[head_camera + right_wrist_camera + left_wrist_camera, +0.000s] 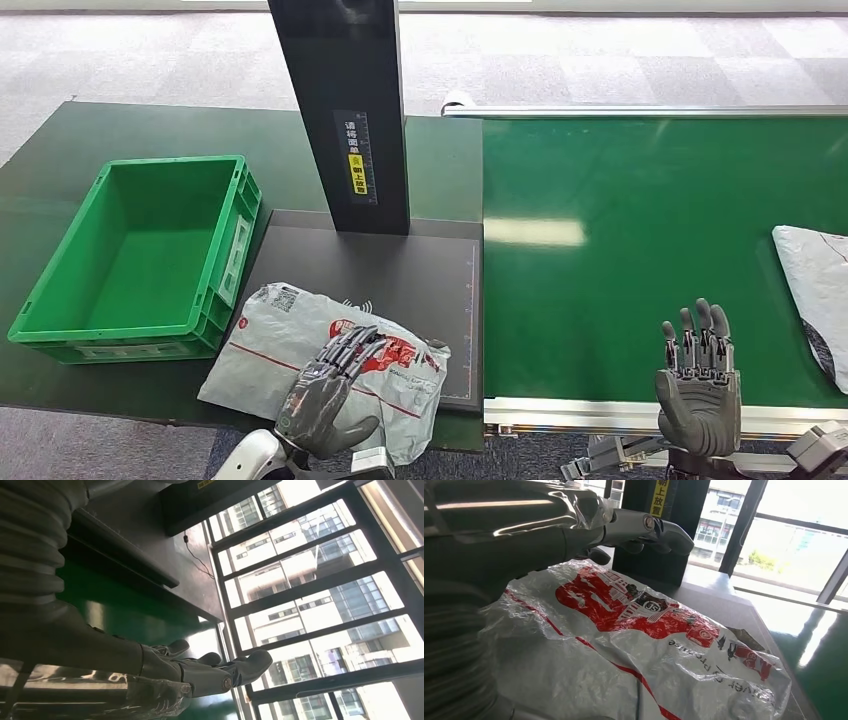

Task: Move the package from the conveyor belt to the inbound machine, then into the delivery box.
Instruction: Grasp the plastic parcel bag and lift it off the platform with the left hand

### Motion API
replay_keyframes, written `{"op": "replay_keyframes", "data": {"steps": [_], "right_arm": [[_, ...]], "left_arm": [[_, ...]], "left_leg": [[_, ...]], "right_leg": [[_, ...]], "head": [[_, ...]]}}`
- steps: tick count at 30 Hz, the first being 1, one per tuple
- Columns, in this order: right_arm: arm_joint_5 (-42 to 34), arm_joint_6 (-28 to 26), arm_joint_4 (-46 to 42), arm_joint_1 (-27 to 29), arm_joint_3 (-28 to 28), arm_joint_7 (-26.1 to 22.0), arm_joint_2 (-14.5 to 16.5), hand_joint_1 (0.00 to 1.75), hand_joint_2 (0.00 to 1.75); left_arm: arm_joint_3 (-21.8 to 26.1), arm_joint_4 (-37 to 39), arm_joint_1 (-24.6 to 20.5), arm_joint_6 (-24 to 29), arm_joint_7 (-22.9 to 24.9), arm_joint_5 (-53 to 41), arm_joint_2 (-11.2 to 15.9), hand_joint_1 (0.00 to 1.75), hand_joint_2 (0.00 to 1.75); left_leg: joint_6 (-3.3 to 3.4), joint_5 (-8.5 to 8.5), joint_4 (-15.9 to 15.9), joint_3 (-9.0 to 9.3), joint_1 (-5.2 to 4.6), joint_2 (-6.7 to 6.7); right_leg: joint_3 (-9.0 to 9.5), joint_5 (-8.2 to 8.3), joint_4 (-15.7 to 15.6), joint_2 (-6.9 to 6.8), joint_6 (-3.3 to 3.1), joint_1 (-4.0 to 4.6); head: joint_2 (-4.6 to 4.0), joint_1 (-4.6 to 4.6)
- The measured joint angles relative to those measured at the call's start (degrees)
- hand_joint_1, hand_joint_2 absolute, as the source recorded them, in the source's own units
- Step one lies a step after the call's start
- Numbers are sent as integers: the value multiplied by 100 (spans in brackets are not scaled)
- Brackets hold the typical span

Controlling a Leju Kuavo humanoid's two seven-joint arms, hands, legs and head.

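- On the right: green conveyor belt, second grey bag at its far right edge.
- Left of the belt: black inbound machine, flat plate under a dark upright post.
- Far left: green delivery box, standing open-topped.
- Across the plate's near left corner: crumpled grey package with red print.
- Above the package: left hand, fingers extended and apart, gripping nothing.
- Over the belt's near edge: right hand, upright, fingers spread, holding nothing.

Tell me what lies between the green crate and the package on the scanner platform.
Nothing: in the head view, bare dark tabletop separates the green crate from the package.
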Motion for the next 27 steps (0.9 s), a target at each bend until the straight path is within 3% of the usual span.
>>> {"op": "replay_keyframes", "data": {"steps": [7,16,27], "right_arm": [[8,-1,0,-6,0,-7,0,0,175],[13,-50,0,-44,17,-14,-1,0,175],[17,-266,-36,-105,98,-78,-2,0,175]], "left_arm": [[65,-80,1,57,589,-1414,86,0,175],[101,114,-72,-78,924,-2203,123,0,175],[63,738,-232,-145,891,-2005,116,0,175]], "left_leg": [[0,0,0,0,0,0],[0,0,0,3,0,1],[0,0,-1,18,0,-2]], "right_leg": [[0,0,0,0,0,0],[3,0,0,0,0,0],[23,0,0,-1,0,0]], "head": [[0,0],[0,0],[0,1]]}}
